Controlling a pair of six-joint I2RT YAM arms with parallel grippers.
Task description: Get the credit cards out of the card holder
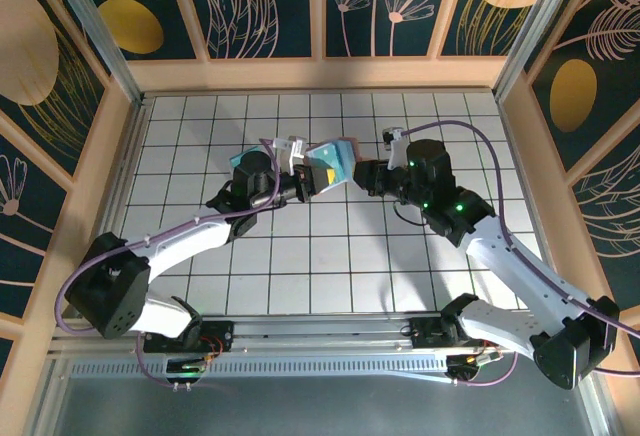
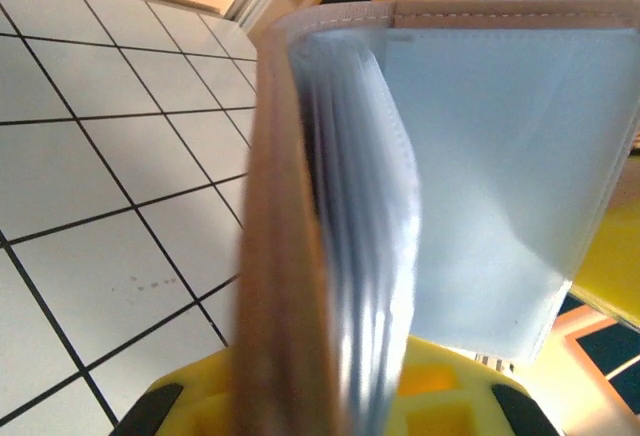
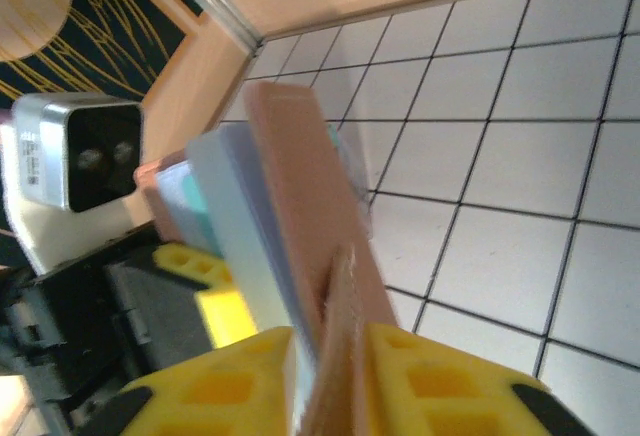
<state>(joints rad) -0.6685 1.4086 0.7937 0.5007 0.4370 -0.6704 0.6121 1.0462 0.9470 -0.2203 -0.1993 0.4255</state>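
I hold the card holder (image 1: 331, 163) over the table (image 1: 300, 256) between both arms: left gripper (image 1: 306, 183) closed on the outer edge of one cover and its sleeves, right gripper (image 1: 360, 173) pinching the tan cover (image 3: 300, 176), clear sleeves (image 2: 480, 156) fanning open between them.

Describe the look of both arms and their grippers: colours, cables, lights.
Both the left arm and right arm have white links, black joint housings and a purple cable looping alongside. Green lights glow on the right arm. The left gripper and right gripper carry blocky yellow fingers with square recesses.
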